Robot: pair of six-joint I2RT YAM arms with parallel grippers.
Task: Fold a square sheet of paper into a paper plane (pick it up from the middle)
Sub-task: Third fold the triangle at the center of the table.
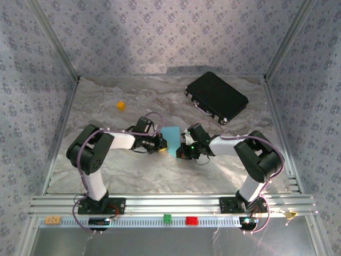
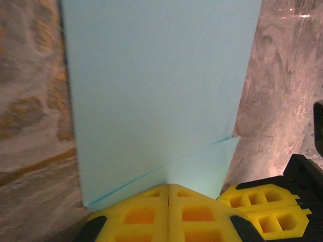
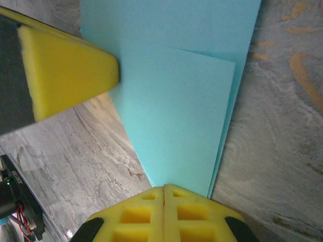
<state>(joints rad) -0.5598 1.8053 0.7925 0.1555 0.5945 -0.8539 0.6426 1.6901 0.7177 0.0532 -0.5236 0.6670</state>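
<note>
Light-blue sheet of paper (image 1: 171, 140), partly folded (one diagonal flap crease), sits mid-counter (image 1: 133, 173) between both arms. Left gripper (image 2: 168, 187) jaws closed and empty at one edge. Right gripper (image 3: 164, 188) jaws closed on the opposite edge.

Soft, even light falls from above in the overhead view, which looks a little hazy and low in contrast. The tabletop (image 1: 106, 170) carries faint shadows under the arms, and a broad dim patch lies on the back wall (image 1: 122, 50). The black case (image 1: 216, 96) has a dull sheen along its near edge. From the left wrist the paper (image 2: 161, 91) is bright and flatly lit; the tabletop glows warm orange at the left edge, with glare in the top right corner. From the right wrist the left gripper's yellow finger (image 3: 65, 75) is soft, out of focus.
</note>
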